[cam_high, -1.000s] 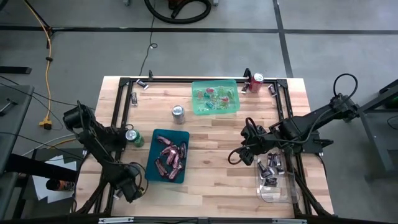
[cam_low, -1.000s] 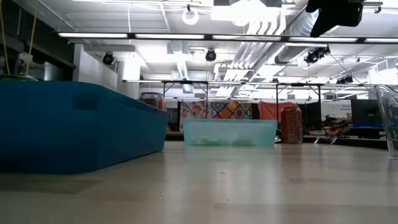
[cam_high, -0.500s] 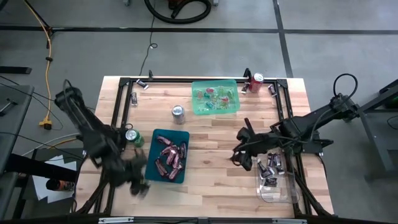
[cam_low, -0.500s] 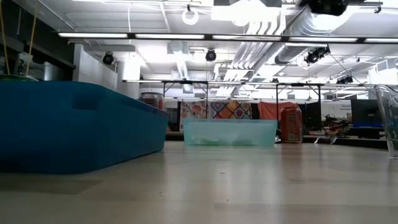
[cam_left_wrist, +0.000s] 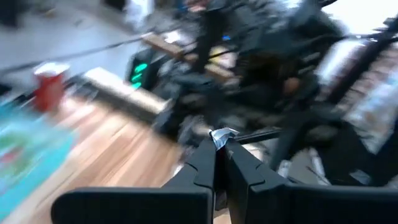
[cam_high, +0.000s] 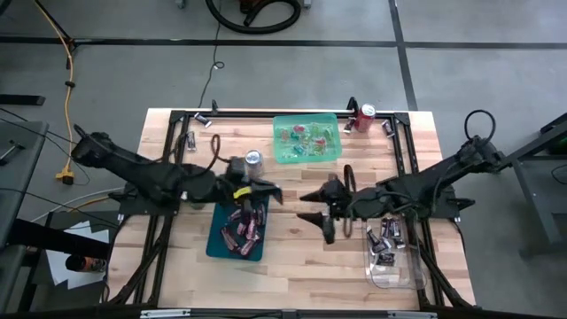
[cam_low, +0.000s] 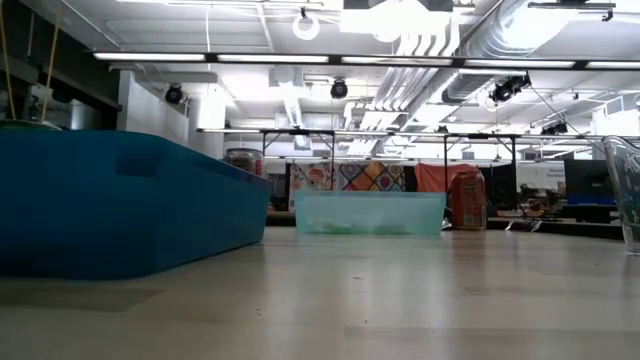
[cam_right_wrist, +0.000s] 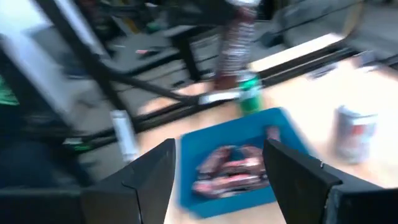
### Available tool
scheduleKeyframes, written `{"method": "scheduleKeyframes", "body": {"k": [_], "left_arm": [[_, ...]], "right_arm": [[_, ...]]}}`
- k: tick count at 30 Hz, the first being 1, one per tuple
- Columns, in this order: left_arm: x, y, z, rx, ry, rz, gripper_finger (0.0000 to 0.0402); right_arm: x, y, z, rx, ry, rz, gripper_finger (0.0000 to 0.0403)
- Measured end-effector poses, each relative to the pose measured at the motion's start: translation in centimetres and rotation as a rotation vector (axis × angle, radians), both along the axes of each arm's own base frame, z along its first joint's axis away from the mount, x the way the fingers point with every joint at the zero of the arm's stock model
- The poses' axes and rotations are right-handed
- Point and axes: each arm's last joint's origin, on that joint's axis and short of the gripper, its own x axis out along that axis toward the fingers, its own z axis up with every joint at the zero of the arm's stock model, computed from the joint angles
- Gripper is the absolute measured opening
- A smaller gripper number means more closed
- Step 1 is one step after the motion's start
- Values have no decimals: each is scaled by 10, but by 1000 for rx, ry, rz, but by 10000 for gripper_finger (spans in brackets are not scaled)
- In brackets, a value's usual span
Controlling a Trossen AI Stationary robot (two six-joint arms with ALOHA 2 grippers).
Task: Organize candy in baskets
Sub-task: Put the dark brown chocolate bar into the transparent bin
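- High view: the left claw hangs over the far end of the teal basket, pinched tight; in the left wrist view a small silvery scrap shows at the tips of its fingers, too blurred to say whether it is a sweet.
- The right claw is over bare worktop between the teal basket and the clear basket, its jaws standing wide with nothing between them.
- Risk, as I judge it: both claws are near each other over the middle of the worktop, so one arm reaching across could knock the other.
- Risk: if that scrap is a sweet, it is held only at the very tips; it could slip out and land on the worktop, or in a basket of the wrong kind.
- Risk: the silver can stands just beside the left arm and the green can close by its elbow; a sweep could tip either one.
- Teal basket: a heap of pinkish-red bars.
- Green basket, at the far edge beside a red can: small green and red pieces.
- Clear basket, at the right edge: dark mini bars gathered in its far half, the near half bare.
- A few small dark bars lie loose near the far edge of the worktop, so sorting is not done yet.
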Motion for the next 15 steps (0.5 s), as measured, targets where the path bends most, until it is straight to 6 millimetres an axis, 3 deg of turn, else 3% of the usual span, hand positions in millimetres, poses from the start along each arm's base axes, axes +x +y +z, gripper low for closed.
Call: {"method": "scheduleKeyframes", "body": {"k": [8, 15], "left_arm": [[31, 1, -15, 70, -36, -25, 0], [42, 0, -26, 77, -22, 3, 0]], "right_arm": [[28, 8, -6, -199, 34, -122, 236], [42, 13, 6, -282, 47, -136, 236]]}}
